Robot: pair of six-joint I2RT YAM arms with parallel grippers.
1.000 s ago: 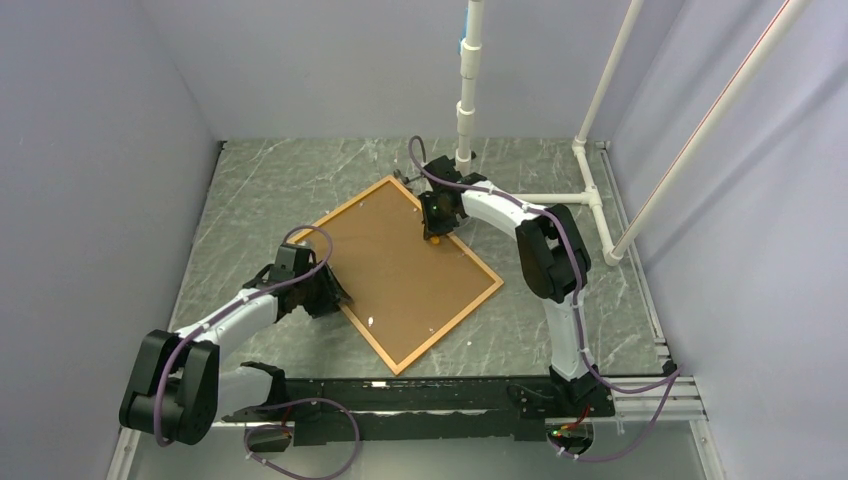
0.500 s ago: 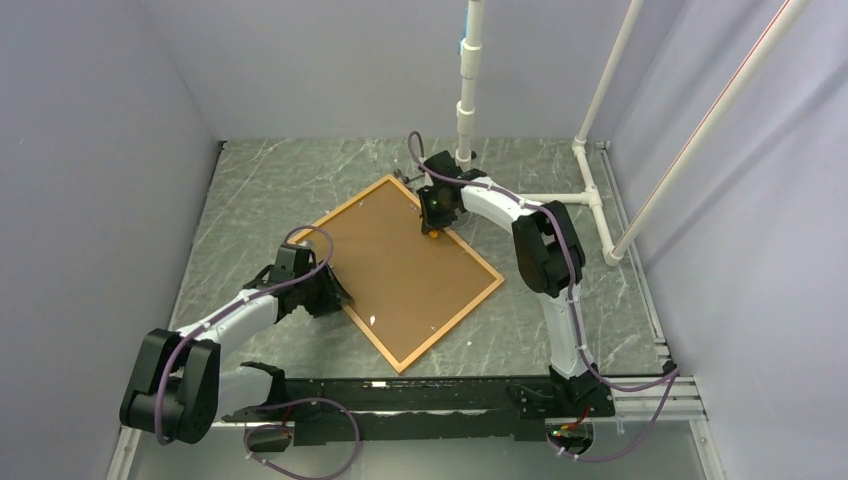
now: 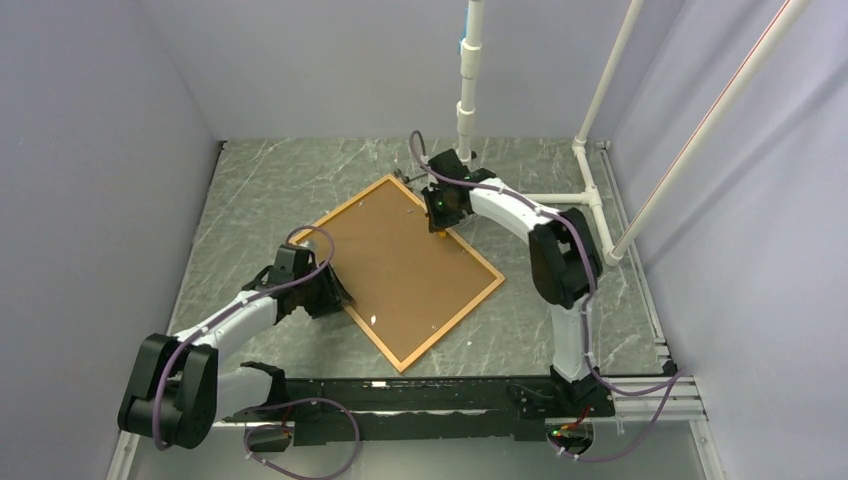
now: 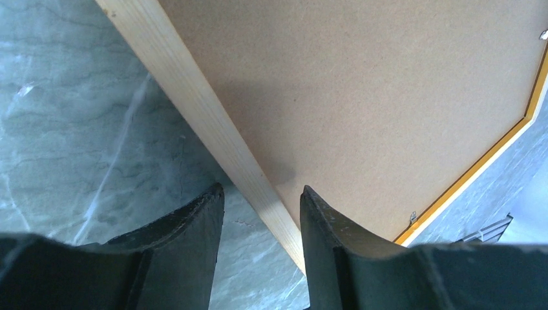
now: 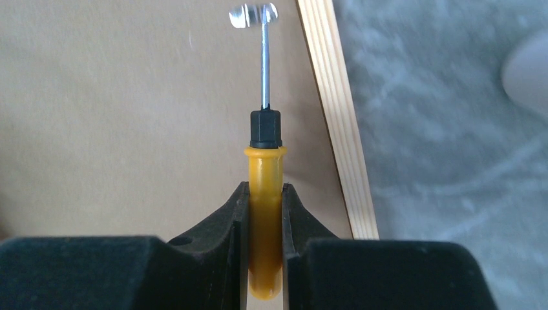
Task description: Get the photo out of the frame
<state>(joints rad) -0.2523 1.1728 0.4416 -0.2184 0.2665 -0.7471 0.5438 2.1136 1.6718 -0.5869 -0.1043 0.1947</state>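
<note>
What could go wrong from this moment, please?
1. The screwdriver tip is at a small metal tab; it may slip and gouge the photo on its board back.
2. The left gripper has its jaws apart around the frame rail, not clamped, so the frame could slide when the right gripper levers.

Face-down frame (image 3: 452, 325), photo (image 3: 405, 270) inside

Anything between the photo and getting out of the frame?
Yes. The frame lies face down, and small metal tabs by its rim sit on the brown back of the photo, apparently pinning it. The right tool holds a screwdriver with its tip at one of them.
</note>
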